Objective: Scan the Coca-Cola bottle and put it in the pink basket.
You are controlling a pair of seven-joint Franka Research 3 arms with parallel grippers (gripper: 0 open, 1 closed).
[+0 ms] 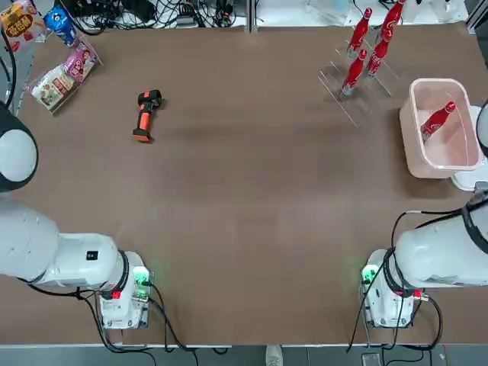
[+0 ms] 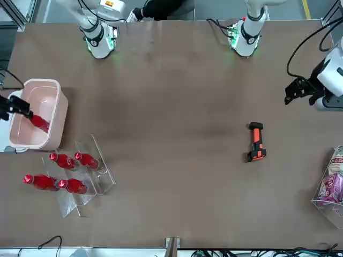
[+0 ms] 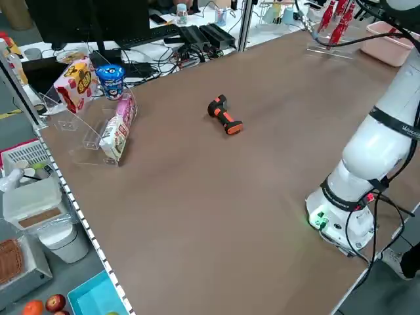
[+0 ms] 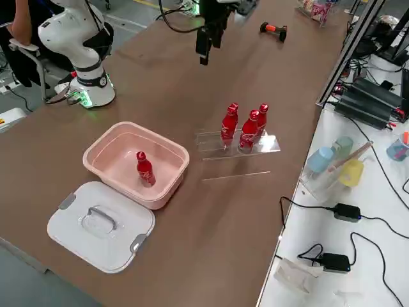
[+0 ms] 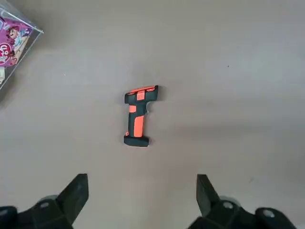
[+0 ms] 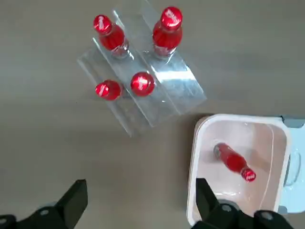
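The Coca-Cola bottle [image 1: 438, 120] lies tilted inside the pink basket [image 1: 415, 164] at the table's far right, its cap towards the right. The right wrist view shows the bottle [image 6: 233, 161] in the basket [image 6: 193, 167], well below my right gripper [image 6: 138, 198], which hangs open and holds nothing. From the front, the bottle [image 2: 38, 122] rests in the basket [image 2: 59, 107], with the right gripper [image 2: 13, 106] beside it at the picture's edge. My left gripper [image 5: 140, 195] is open and empty, high above the black-and-orange scanner [image 5: 138, 116].
A clear acrylic rack [image 1: 358, 76] holds several identical red bottles behind the basket. The scanner [image 1: 146, 114] lies on the table's left half. The basket's white lid [image 4: 102, 224] sits beside it near the right edge. Snack packets [image 1: 61, 76] stand at the back left.
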